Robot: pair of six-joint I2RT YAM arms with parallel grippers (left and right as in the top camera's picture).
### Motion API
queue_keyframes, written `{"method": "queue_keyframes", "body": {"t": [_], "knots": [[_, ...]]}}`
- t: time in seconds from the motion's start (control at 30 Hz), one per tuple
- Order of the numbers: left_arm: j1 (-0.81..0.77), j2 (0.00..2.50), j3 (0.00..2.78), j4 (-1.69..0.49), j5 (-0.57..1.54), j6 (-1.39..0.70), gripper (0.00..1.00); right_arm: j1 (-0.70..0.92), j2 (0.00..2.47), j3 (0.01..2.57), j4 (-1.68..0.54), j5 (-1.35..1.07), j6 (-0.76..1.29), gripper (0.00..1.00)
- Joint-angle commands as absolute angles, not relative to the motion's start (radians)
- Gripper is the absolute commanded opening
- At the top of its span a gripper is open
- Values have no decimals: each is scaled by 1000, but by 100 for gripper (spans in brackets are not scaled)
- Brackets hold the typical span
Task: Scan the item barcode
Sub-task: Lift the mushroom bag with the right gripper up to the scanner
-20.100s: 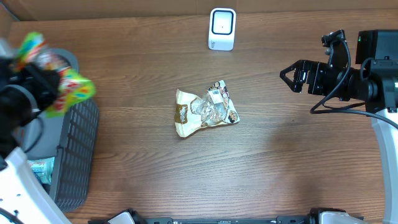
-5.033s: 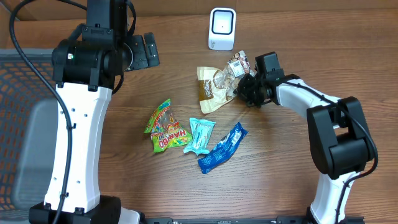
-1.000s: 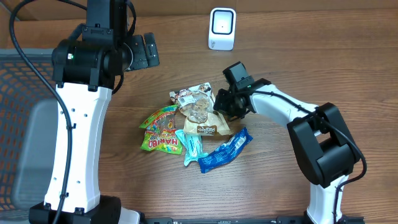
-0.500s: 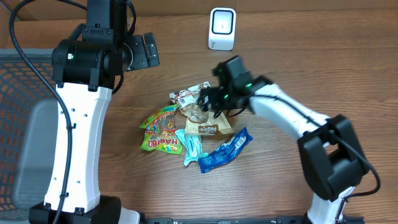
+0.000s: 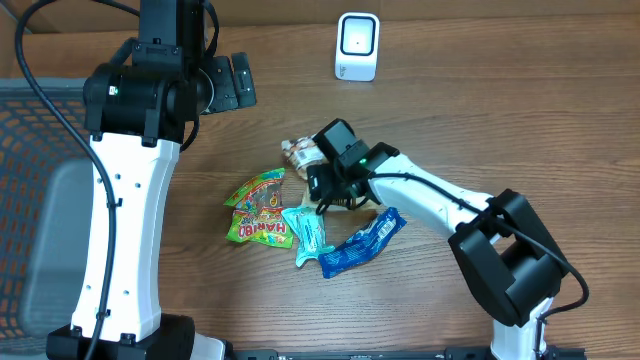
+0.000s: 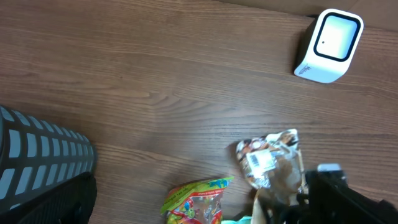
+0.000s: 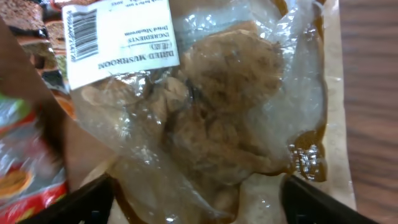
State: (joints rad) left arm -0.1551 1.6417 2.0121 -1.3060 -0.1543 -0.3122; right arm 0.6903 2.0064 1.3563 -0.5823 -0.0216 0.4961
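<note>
Finding: the step in hand is the pick-up of the dried mushroom bag (image 7: 224, 106) for presentation to the scanner (image 5: 357, 45). The bag lies flat on the table (image 5: 500, 120), near the middle, directly under your right gripper (image 7: 196, 205). Its jaws stand wide apart, one finger off each lower corner of the wrist view, and they hold nothing.

Recommendations:
- The white barcode label (image 7: 115, 34) faces up at the far left of the bag. Close on the bag's near edge or plain film, well away from that label, so no finger covers the bars.
- The film is loose and crinkled. In my judgement a pinch on a seam or a gathered fold will hold better than one on the slack middle.
- The candy bag (image 5: 258, 210) and the teal packet (image 5: 306, 232) lie just beside the mushroom bag, and the blue packet (image 5: 362, 240) is near. Lift straight up so nothing drags along.
- The scanner stands well apart at the far edge. Turn the label toward its face and pull the film flat.

Your left gripper (image 5: 232, 85) hangs high over the far left of the table, jaws open and empty.

Containers: one grey mesh basket (image 6: 37, 155) sits at the left edge. Only its wall, rim and part of its bare floor show, so I cannot tell if it holds anything.
</note>
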Motion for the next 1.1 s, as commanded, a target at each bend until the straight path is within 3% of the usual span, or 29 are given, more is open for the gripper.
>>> {"method": "queue_keyframes", "body": {"t": [0.0, 0.1, 0.17, 0.2, 0.23, 0.3, 0.5, 1.07], "knots": [[-151, 1648, 2018, -1305, -164, -307, 100, 661, 2071, 1368, -554, 22, 555, 78], [-151, 1648, 2018, -1305, -164, -307, 100, 652, 2087, 1368, -529, 21, 555, 68], [-151, 1648, 2018, -1305, -165, -307, 100, 650, 2087, 1369, -525, 10, 554, 42], [-151, 1648, 2018, -1305, -164, -307, 100, 650, 2087, 1370, -525, 4, 554, 36], [-151, 1648, 2018, -1305, -165, -307, 100, 649, 2086, 1377, -529, -23, 554, 21], [-151, 1648, 2018, -1305, -164, -307, 100, 644, 2085, 1393, -548, -56, 550, 4], [-151, 1648, 2018, -1305, -164, -307, 100, 601, 2041, 1461, -657, -73, 514, 4], [-151, 1648, 2018, -1305, -165, -307, 100, 589, 1914, 1462, -567, -40, 207, 4]]}}
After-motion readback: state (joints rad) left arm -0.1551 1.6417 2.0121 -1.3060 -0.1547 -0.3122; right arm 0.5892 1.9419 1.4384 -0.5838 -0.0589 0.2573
